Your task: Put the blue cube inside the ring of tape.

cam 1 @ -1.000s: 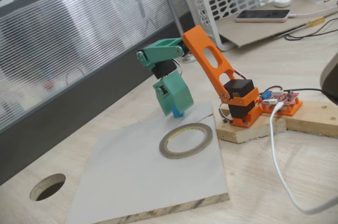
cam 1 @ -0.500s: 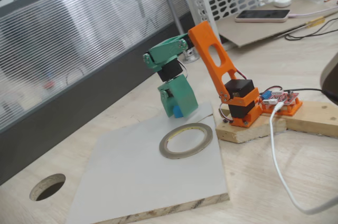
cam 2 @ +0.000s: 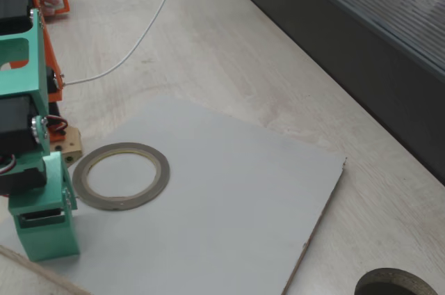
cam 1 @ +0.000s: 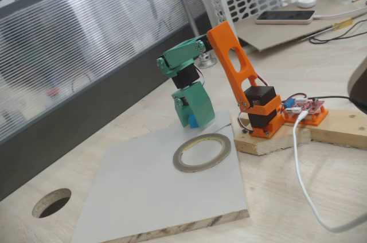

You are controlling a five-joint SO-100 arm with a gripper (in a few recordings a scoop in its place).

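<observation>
Orange arm's folded over forward, green wrist bent straight down, and the green pincer (cam 1: 192, 118) is pointing at the counter, open around something blue.

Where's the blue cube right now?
In a fixed view the blue cube sits inside the open green claw, on the grey board, behind the ring of tape.

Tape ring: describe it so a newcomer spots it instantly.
Find the pale grey board on the wooden table. Near the board's edge, by the orange arm base, lies the tape ring. It is flat, grey-brown with a yellowish inner rim, unlike the dark hole cut in the tabletop.
</observation>
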